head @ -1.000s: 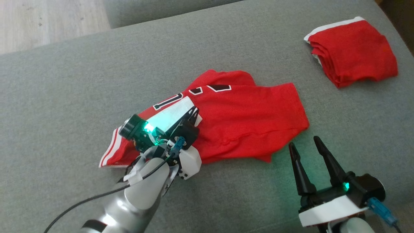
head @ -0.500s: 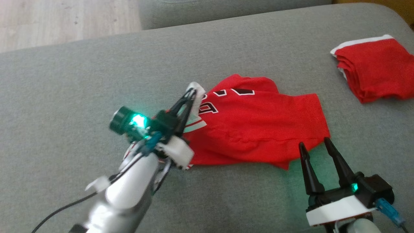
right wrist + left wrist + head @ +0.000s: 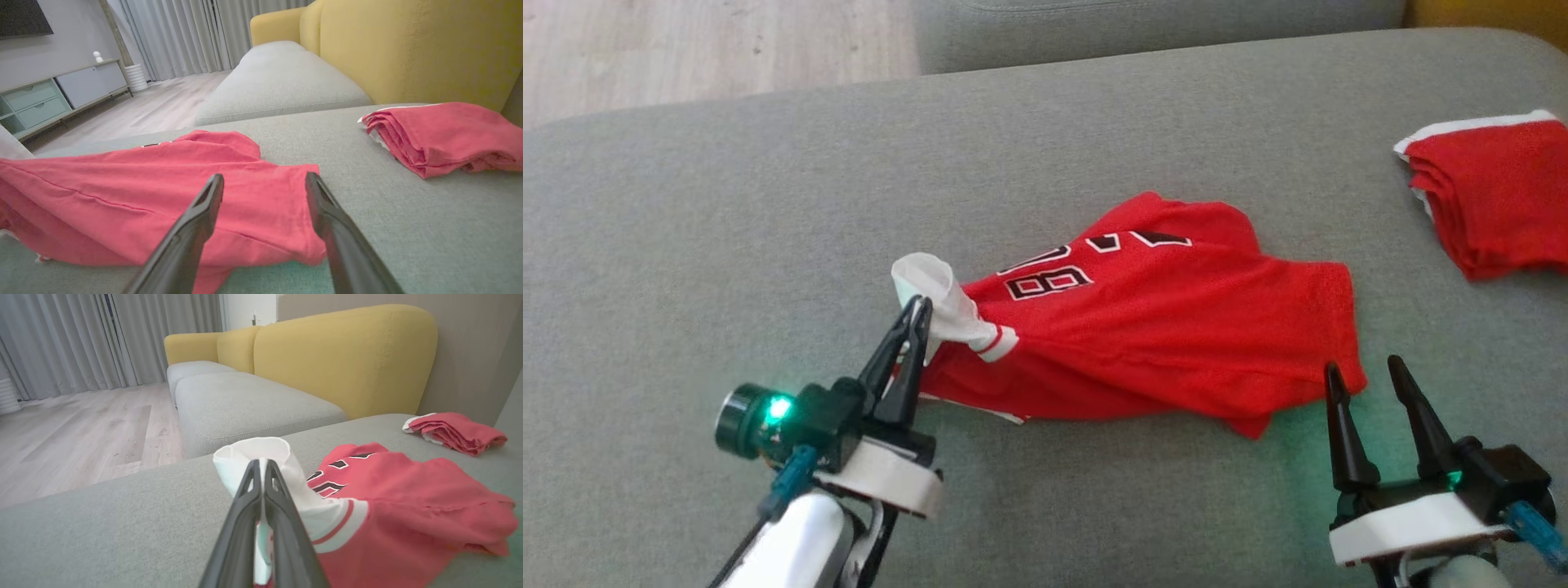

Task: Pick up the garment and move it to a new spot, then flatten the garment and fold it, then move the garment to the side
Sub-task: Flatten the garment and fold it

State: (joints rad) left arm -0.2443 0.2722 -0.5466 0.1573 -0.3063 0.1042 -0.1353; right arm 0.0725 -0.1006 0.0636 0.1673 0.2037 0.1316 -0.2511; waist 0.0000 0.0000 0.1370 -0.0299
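Big grey sofa seat (image 3: 727, 245) takes up most of the space in front of me, w/ a yellow backrest (image 3: 347, 355) rising behind it. Pale wood floor (image 3: 686, 49) runs past the far edge. There's a second grey cushion (image 3: 245, 404) further along, and grey curtains (image 3: 61, 339) at the back of the room.

The red jersey (image 3: 1176, 327) lies roughly mid-seat, rumpled, w/ black-and-white numerals facing up (an 8 is clear, the rest is too creased to read). Most of it rests flat on the seat, but its left end is drawn up into a peak. Well apart from it, over at the seat's right side, sits a folded red garment (image 3: 1494, 196) w/ a white edge.

The right gripper (image 3: 1364, 367) hovers low w/ its fingers spread wide and nothing between them. Its tips are just beside the jersey's near right corner; touching or not, can't tell.

The left gripper (image 3: 919, 314) is pinched tight on the jersey's white trim (image 3: 931, 286), a pale bunched piece w/ a red stripe where it meets the red cloth. The fabric pokes out above the closed tips. A small green lamp (image 3: 778, 408) glows on that wrist.
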